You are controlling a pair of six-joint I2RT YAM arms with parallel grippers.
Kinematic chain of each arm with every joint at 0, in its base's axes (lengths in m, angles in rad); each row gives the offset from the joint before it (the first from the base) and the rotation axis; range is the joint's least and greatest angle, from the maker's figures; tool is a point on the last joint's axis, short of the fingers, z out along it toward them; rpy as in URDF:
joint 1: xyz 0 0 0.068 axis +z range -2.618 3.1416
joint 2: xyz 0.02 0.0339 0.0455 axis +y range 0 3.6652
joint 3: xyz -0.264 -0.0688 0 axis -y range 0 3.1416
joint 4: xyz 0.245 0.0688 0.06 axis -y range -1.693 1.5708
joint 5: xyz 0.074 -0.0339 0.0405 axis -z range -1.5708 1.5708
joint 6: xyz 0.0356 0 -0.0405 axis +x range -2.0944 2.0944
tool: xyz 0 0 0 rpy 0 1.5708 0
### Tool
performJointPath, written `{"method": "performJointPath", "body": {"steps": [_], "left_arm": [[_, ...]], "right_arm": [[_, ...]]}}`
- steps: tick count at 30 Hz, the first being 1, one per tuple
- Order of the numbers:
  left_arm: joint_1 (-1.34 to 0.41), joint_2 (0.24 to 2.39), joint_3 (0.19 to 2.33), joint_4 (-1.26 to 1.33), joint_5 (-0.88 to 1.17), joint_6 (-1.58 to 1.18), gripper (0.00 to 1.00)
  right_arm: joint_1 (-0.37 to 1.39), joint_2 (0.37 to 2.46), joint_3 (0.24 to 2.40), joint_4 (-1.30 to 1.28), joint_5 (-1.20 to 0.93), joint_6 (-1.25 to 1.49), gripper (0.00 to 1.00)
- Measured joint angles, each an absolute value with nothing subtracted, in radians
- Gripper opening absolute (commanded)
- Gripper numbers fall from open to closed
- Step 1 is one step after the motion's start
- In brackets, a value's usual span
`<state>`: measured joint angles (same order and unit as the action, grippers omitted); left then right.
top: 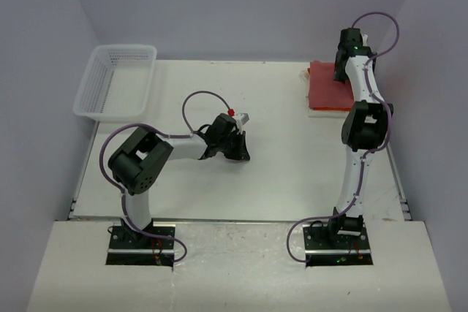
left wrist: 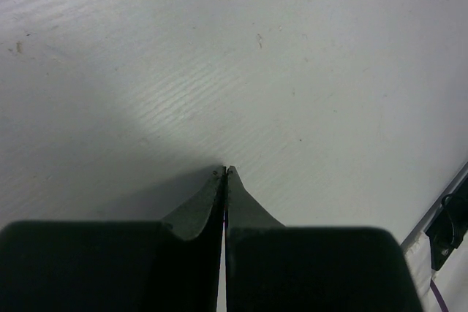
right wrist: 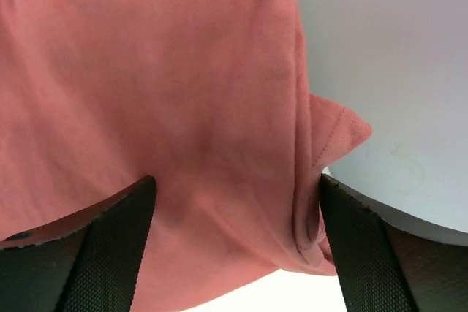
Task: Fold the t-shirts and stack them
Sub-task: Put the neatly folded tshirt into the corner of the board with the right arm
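A folded dusty rose-red t-shirt (top: 327,89) lies at the back right of the table, on top of a white layer (top: 325,112) that shows at its near edge. My right gripper (top: 339,73) is open right over it. In the right wrist view the open gripper (right wrist: 234,184) has the rose-red cloth (right wrist: 183,93) filling the gap between its fingers, with a folded hem by the right finger (right wrist: 365,239). My left gripper (top: 242,154) is shut and empty, low over the bare table middle; its closed tips show in the left wrist view (left wrist: 225,170). The orange shirt shows only as a thin strip under the rose-red one.
A white plastic mesh basket (top: 117,82) stands at the back left corner. The purple walls close in the table at back and sides. The right arm's elbow (top: 368,126) hangs over the table's right side near the stack.
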<state>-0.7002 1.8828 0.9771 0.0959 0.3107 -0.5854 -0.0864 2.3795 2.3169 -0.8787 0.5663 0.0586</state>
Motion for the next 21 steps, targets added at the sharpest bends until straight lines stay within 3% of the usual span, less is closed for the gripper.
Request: {"method": "performJointPath", "body": {"steps": [3, 11, 12, 13, 14, 15, 16, 21], "left_arm": [[-0.712, 1.883, 0.974, 0.103, 0.31, -0.592, 0.0], [-0.744, 1.866, 0.957, 0.103, 0.279, -0.615, 0.0], [-0.748, 1.864, 0.955, 0.101, 0.274, -0.618, 0.0], [-0.753, 1.861, 0.954, 0.096, 0.271, -0.619, 0.0], [-0.758, 1.858, 0.953, 0.092, 0.265, -0.62, 0.0], [-0.762, 1.854, 0.952, 0.088, 0.258, -0.62, 0.0], [-0.768, 1.85, 0.951, 0.081, 0.252, -0.62, 0.0], [-0.781, 1.83, 0.944, 0.041, 0.23, -0.62, 0.0]], "right_arm": [[-0.082, 2.374, 2.316, -0.866, 0.599, 0.064, 0.99], [-0.01, 2.201, 2.21, -0.774, 0.625, 0.06, 0.99], [0.003, 2.183, 2.21, -0.76, 0.613, 0.058, 0.95], [0.015, 2.17, 2.21, -0.744, 0.599, 0.054, 0.85], [0.028, 2.159, 2.21, -0.731, 0.573, 0.051, 0.67], [0.036, 2.156, 2.211, -0.726, 0.549, 0.043, 0.17], [0.043, 2.155, 2.213, -0.724, 0.524, 0.033, 0.0], [0.028, 2.215, 2.22, -0.747, 0.423, 0.042, 0.0]]}}
